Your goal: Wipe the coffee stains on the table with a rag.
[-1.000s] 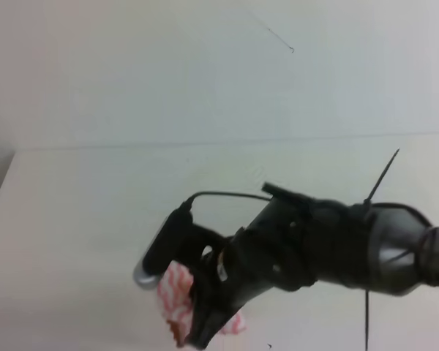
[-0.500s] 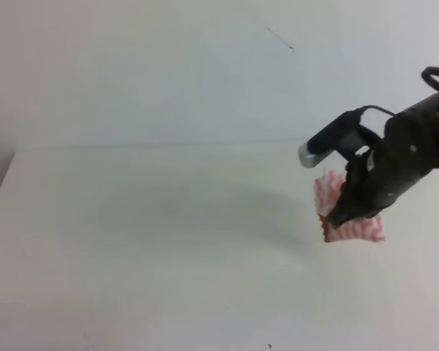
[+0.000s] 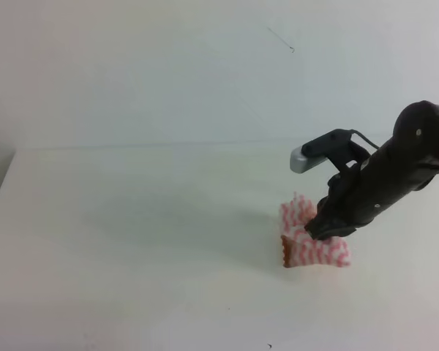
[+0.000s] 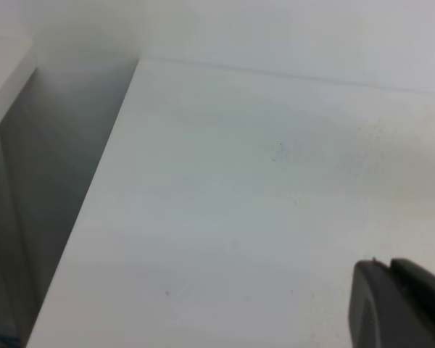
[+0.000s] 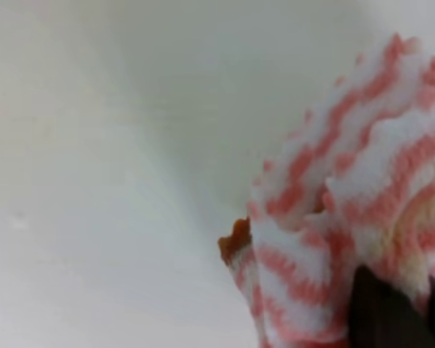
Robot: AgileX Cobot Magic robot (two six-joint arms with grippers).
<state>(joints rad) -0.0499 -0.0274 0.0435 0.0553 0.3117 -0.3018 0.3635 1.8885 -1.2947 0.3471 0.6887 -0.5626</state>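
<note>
- The wide, smooth, matte white desk (image 3: 132, 241) runs past the right and bottom frame edges; only its far edge against the pale wall (image 3: 168, 66) and its left edge show, and no orange-brown blotch can be made out anywhere on it.
- The black right arm (image 3: 413, 153) enters from the right border, so its base is cut off; a small silver-tipped black camera (image 3: 318, 152) sits above the fingers.
- The right arm's fingers (image 3: 320, 228) are pinched narrow on the small pink-and-white zigzag-striped cloth rag (image 3: 311, 241), their tips buried in its folds.
- The rag bunches below and left of the fingers, its lower edge on the desk; whether the rest is pressed flat cannot be told.
- In the right wrist view the rag's soft, fuzzy weave is blurred, and a brown-stained corner (image 5: 235, 243) pokes out left of the fingers.
- The left arm's fingers (image 4: 402, 304) show only as a dark, blurred block at the lower right corner of the left wrist view; their spread cannot be told.
</note>
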